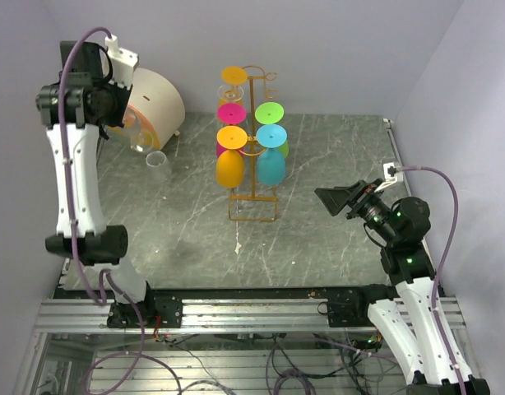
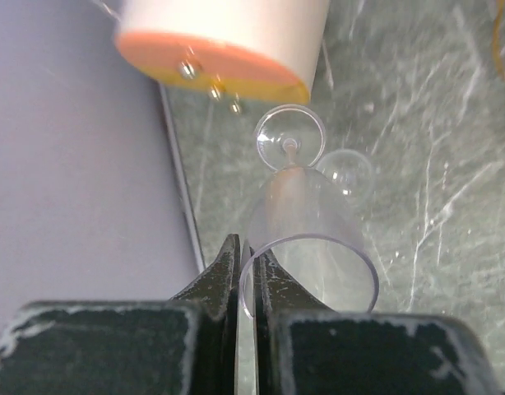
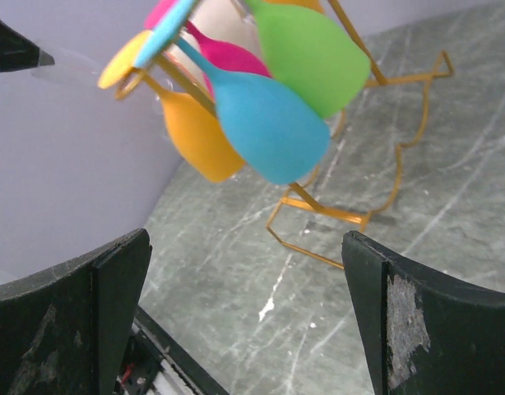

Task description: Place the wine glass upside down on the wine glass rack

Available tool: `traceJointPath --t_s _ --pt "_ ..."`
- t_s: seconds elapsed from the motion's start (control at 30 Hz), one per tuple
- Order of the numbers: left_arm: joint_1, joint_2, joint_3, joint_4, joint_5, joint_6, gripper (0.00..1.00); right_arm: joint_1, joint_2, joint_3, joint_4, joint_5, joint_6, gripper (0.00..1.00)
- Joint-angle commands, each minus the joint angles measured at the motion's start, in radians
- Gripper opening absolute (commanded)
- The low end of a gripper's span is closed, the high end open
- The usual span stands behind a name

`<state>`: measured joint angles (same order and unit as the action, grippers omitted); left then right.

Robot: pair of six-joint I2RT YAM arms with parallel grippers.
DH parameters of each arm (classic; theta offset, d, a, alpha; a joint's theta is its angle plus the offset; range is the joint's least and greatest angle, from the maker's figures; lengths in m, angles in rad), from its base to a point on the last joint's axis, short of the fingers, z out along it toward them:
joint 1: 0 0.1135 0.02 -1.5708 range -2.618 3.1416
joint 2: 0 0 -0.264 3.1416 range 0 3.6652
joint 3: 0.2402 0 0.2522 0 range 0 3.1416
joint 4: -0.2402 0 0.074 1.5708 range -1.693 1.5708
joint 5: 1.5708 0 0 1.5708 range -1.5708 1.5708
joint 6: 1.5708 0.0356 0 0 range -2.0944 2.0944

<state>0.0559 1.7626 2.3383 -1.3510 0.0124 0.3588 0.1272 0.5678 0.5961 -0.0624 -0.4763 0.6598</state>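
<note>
Only the left wrist view shows the grasp clearly. The left gripper [image 2: 246, 257] has its fingers pressed together on the rim of the clear glass [image 2: 306, 216], one finger inside the bowl and one outside. The bowl runs straight away from the fingers, with the stem and round foot at the far end. From overhead the glass is only a faint glint under the left wrist, though that view places it at the far left of the table [image 1: 318, 247]. There it is just beside a white tub [image 1: 158, 100] lying on its side and well apart from the rack [image 1: 252, 206]. The wrist view shows the tub's orange bottom just beyond the foot of the glass, and a small clear round thing [image 2: 345, 174] on the table next to that foot. The glass hangs well above the table. The overhead view shows the rack upright at mid-table, with coloured glasses [image 1: 271, 169] hanging bowl-down on both sides. The right wrist view shows them closer and from the side: blue, green, orange and pink bowls above the wire base. The right gripper [image 3: 252, 329] holds nothing, its fingers spread wide and facing the rack from the right side of the table.
</note>
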Motion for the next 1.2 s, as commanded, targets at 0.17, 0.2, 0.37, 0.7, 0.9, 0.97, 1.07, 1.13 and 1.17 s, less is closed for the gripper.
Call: traceJointPath --t_s 0.17,0.2,0.37,0.7,0.9,0.97,1.07,1.13,1.17 --pt "-0.06 -0.337 -0.077 0.222 -0.098 -0.021 0.07 -0.001 -0.047 0.136 0.077 -0.092 0.139 1.0" --pt "-0.06 -0.377 -0.108 0.277 -0.07 -0.025 0.07 -0.001 -0.038 0.152 0.106 -0.102 0.174 1.0" --pt "-0.06 -0.484 -0.221 0.537 0.045 -0.105 0.07 -0.002 0.045 0.212 0.314 -0.052 0.54 1.0" --pt "-0.061 -0.549 -0.345 0.869 0.247 -0.258 0.07 0.263 0.521 0.614 0.534 0.085 0.871 0.9" --pt "-0.06 -0.63 -0.511 1.079 0.286 -0.333 0.07 0.527 0.841 0.925 0.467 0.258 0.849 0.84" --pt "-0.049 -0.659 -0.58 1.152 0.299 -0.363 0.07 0.562 0.931 0.959 0.537 0.281 0.926 0.82" --pt "-0.029 -0.696 -0.663 1.251 0.326 -0.424 0.07 0.612 1.038 0.976 0.711 0.353 0.993 0.78" --pt "-0.014 -0.715 -0.71 1.304 0.335 -0.474 0.07 0.64 1.087 0.985 0.783 0.438 0.985 0.76" --pt "-0.008 -0.721 -0.727 1.32 0.338 -0.498 0.07 0.65 1.107 0.994 0.796 0.477 0.971 0.76"
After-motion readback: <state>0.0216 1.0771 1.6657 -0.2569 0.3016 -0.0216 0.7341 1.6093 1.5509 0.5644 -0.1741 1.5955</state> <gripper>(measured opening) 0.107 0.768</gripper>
